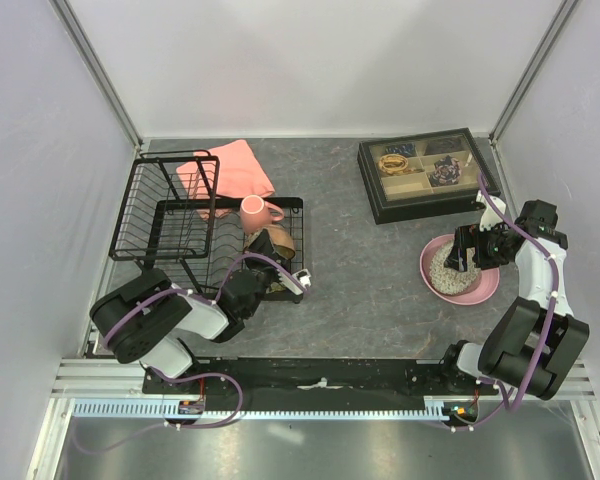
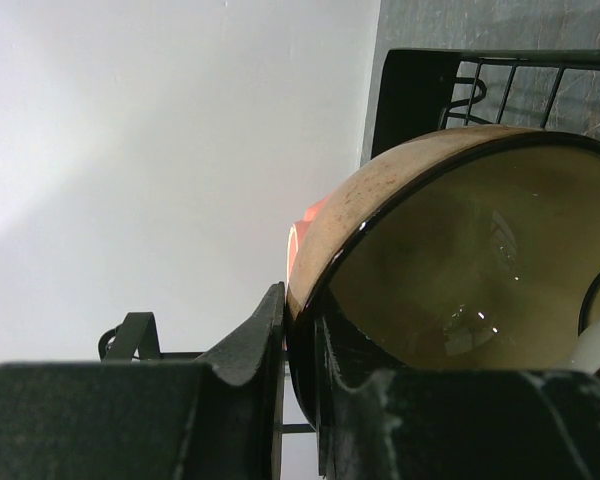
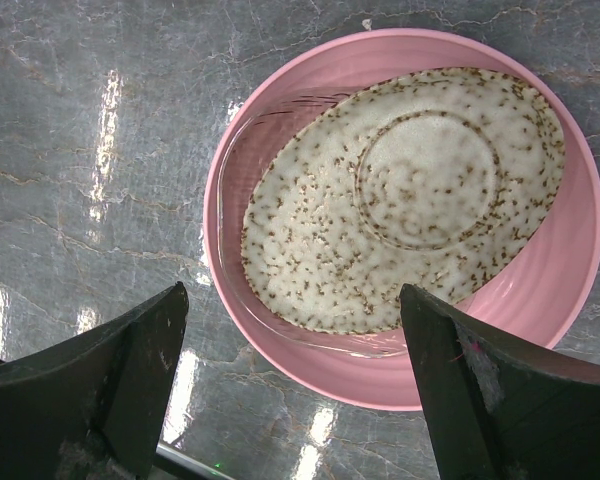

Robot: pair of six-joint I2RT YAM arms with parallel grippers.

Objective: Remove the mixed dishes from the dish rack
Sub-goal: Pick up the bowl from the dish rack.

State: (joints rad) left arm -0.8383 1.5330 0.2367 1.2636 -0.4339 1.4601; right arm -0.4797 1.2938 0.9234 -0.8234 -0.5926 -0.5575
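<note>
Left gripper [image 2: 298, 335]: clamped on the rim of the small brown bowl [image 2: 460, 270], one finger outside the wall, the other inside.
Held bowl: propped on edge in the flat base of the dish rack [image 1: 170, 215], opening turned toward the wrist camera, rim curving up and away from the fingers.
Direction from left gripper: bowl body up and to the right of the pinch in the wrist view; no gap to close, contact made.
Just behind the bowl: pink mug [image 2: 302, 228], only a sliver showing past the rim; near or touching, cannot tell which.
Around it: black wires of the rack above and behind, close to the bowl's upper edge.
Right gripper [image 3: 292, 295]: spread wide, holding nothing, hovering over the large pink plate [image 3: 580, 240].
Under it: grey speckled bowl [image 3: 420, 190] resting inside the plate, both on the table [image 3: 100, 100], well apart from the rack.
Nearer arm: left, by far; rack on the left side, right arm across the table near the black tray [image 1: 425, 172].
Progress, as a judgement: two of four dishes out, brown bowl in hand, mug to follow.
Next move, as a judgement: lift straight up along the bowl's standing plane to clear wires and mug, then swing out toward the table.
Risk: thin rim pinch on a glossy bowl, liable to pivot or slip; mug easily knocked.
</note>
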